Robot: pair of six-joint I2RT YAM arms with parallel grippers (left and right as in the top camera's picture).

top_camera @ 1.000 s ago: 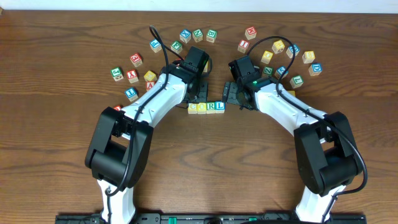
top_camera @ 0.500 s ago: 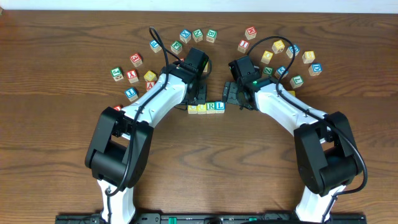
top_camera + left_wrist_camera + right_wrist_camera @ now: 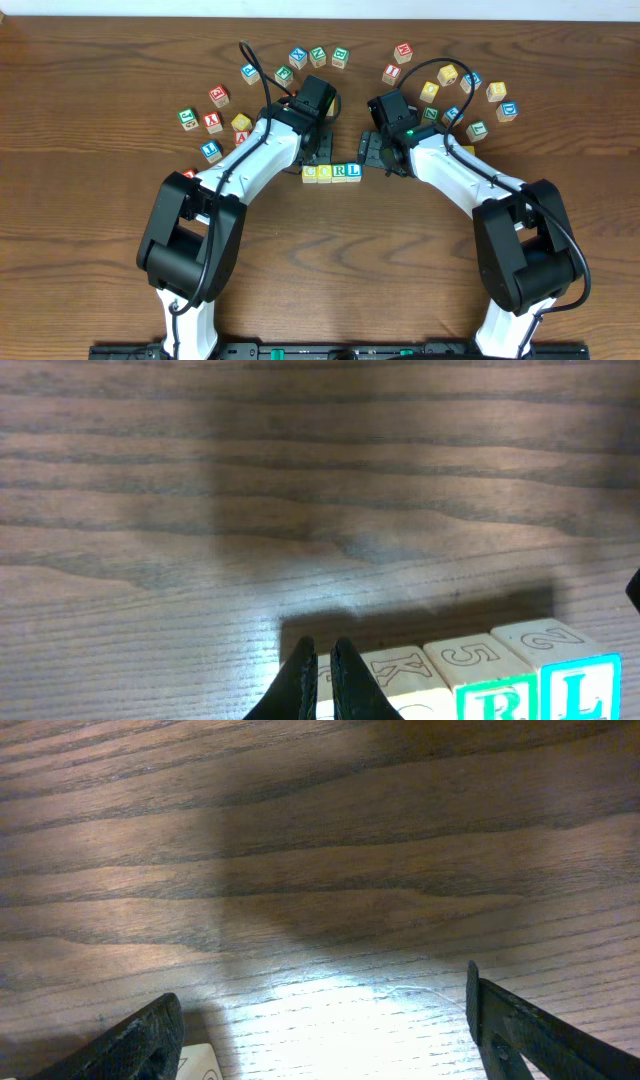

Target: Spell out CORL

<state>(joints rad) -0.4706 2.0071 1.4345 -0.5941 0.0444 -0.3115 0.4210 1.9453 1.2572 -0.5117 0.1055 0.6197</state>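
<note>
Four letter cubes stand in a row at the table's middle: two yellow-topped cubes [image 3: 310, 174] [image 3: 325, 174], the green R cube [image 3: 340, 172] and the blue L cube [image 3: 354, 171]. In the left wrist view the R cube [image 3: 487, 690] and the L cube [image 3: 572, 675] show at the bottom right, beside a cube with a K on its side [image 3: 410, 668]. My left gripper [image 3: 319, 160] [image 3: 325, 658] is shut and empty, its tips just over the row's left end. My right gripper [image 3: 372, 156] [image 3: 320, 1035] is open and empty over bare wood just right of the row.
Loose letter cubes lie scattered behind the arms: a group at the left [image 3: 212, 122], a group at the top middle [image 3: 317, 56], and a group at the right [image 3: 448, 75]. A pale cube corner [image 3: 198, 1065] shows by my right gripper's left finger.
</note>
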